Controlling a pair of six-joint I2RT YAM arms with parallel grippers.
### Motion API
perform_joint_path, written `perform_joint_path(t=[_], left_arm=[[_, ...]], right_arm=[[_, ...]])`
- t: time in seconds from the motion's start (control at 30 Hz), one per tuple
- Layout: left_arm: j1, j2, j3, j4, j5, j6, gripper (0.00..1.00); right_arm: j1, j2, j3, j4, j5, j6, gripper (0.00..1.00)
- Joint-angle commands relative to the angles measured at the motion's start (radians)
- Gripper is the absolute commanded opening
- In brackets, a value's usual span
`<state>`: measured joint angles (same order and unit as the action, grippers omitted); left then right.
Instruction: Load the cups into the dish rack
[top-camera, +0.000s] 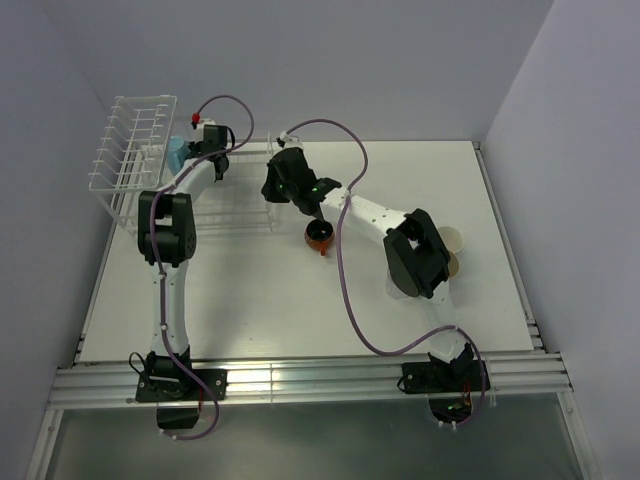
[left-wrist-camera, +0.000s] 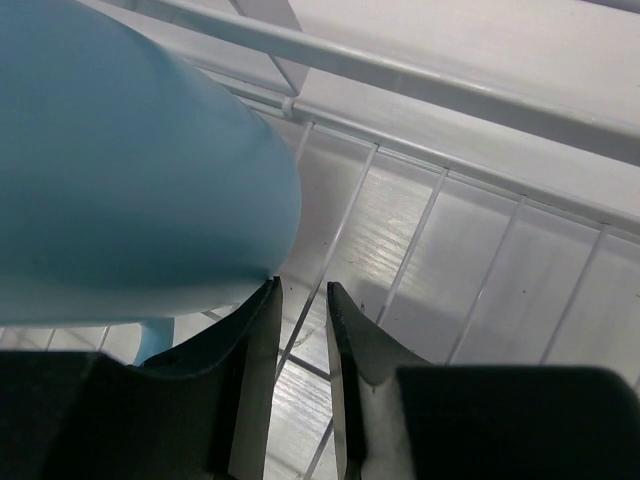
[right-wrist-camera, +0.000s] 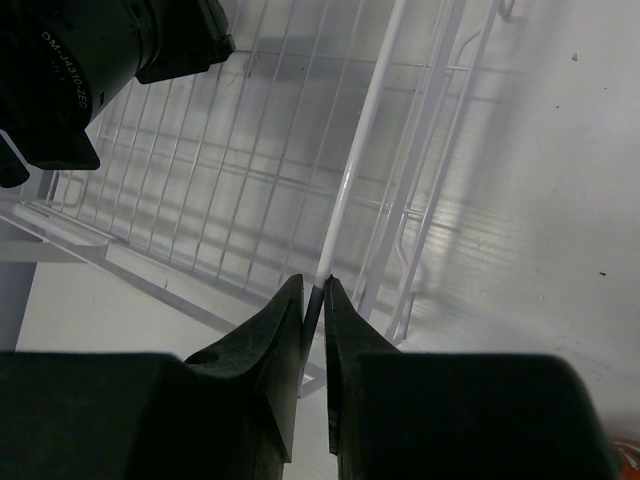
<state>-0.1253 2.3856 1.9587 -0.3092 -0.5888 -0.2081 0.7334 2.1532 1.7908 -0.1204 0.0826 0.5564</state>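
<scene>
Top view: dish rack (top-camera: 135, 150) at far left of table (top-camera: 260, 300), light blue mug (top-camera: 176, 152) inside it, red-orange cup (top-camera: 320, 237) on table near its right end.
Left wrist: left gripper (left-wrist-camera: 302, 292) closed, empty, one finger touching mug.
Right wrist: right gripper (right-wrist-camera: 313, 288) pinching a wire of dish rack.

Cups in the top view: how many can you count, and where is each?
5. A light blue cup is in the dish rack; a red-orange cup sits mid-table; two beige cups are beside the right arm, with a clear one partly under it. Others may be hidden.
</scene>
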Motion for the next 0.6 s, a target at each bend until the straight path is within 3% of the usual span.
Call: perform_joint_path(t=[0.0, 0.57], left_arm=[[0.010, -0.005, 0.043, 0.004, -0.026, -0.025, 0.31], [0.032, -0.009, 0.052, -0.014, -0.058, -0.037, 0.34]], right_arm=[[-0.003, 0.014, 0.021, 0.005, 0.023, -0.035, 0.16], [-0.026, -0.024, -0.056, 0.033, 0.020, -0.026, 0.15]])
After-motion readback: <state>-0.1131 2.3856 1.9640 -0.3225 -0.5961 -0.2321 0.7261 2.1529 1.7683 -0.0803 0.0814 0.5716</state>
